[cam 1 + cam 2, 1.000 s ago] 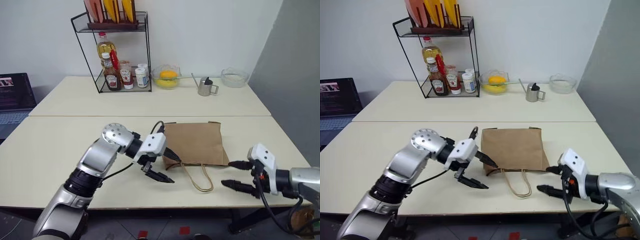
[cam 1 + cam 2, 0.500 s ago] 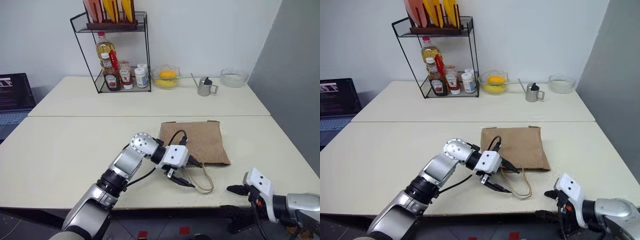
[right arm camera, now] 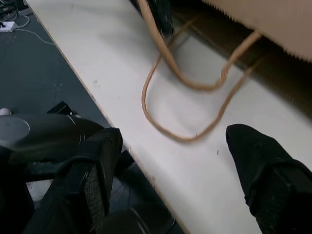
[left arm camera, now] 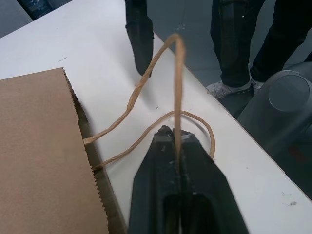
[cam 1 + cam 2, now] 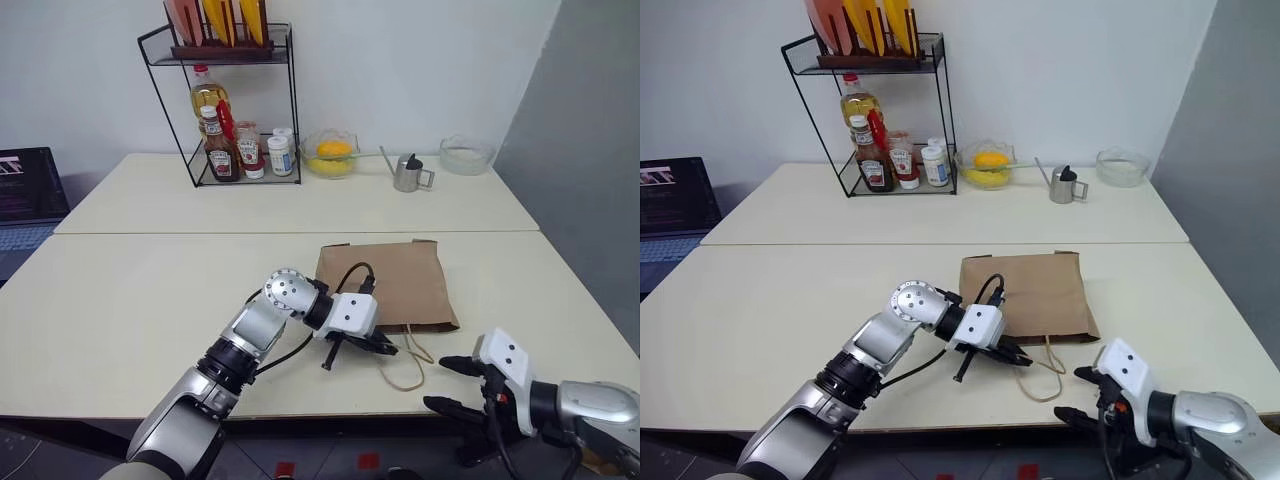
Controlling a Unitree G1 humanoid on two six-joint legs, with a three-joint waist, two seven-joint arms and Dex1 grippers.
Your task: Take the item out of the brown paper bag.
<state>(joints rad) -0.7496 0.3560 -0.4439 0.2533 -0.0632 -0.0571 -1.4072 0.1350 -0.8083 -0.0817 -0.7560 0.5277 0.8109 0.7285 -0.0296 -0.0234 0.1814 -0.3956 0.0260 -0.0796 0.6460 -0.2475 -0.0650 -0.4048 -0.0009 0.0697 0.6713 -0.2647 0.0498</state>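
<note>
The brown paper bag [image 5: 385,282] lies flat on the near table, its mouth and two cord handles [image 5: 405,372] toward the front edge. My left gripper [image 5: 385,348] is at the mouth, shut on one cord handle [image 4: 178,73], which runs up from between its closed fingertips [image 4: 165,134]. The other handle lies loose on the table. My right gripper [image 5: 447,385] hovers open at the front edge, right of the handles, nothing between its fingers [image 3: 263,165]. The item is hidden.
On the far table stand a wire rack with bottles [image 5: 235,140], a glass bowl of yellow fruit [image 5: 333,155], a small metal can [image 5: 407,173] and an empty glass bowl [image 5: 467,155]. A laptop [image 5: 25,185] sits far left. A person's legs [image 4: 234,44] stand beyond the table edge.
My left gripper swung right to the bag's mouth and shut on a cord handle. My right gripper drew back to the table's front edge, still open.
</note>
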